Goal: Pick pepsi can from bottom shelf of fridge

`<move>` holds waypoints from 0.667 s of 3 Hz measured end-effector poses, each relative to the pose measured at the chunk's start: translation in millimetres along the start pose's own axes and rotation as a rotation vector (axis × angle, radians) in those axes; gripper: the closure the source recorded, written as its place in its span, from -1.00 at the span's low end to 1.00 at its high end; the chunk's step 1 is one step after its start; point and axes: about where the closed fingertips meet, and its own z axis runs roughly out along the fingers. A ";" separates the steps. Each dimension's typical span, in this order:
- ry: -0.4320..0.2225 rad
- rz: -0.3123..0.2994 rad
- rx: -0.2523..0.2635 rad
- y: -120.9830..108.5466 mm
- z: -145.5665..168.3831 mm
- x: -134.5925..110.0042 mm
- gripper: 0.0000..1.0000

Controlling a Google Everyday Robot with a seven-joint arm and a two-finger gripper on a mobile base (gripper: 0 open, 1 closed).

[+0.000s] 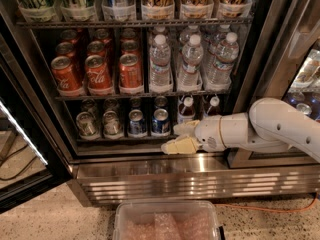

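Note:
The fridge stands open with a ribbed steel base panel. On its bottom shelf stand two blue pepsi cans, one in the middle and one just left of it. My gripper is at the shelf's front rail, just below and right of the middle pepsi can. Its cream fingers are spread apart and hold nothing. The white arm reaches in from the right.
Two silver-grey cans stand left on the bottom shelf, small bottles right. Red Coca-Cola cans and water bottles fill the rack above. A clear plastic bin sits on the floor below. The glass door hangs open left.

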 end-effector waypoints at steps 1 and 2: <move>-0.004 -0.004 0.050 -1.0 2.4 14.6 -0.02; 0.018 -0.019 0.095 -27.0 30.6 32.3 -0.38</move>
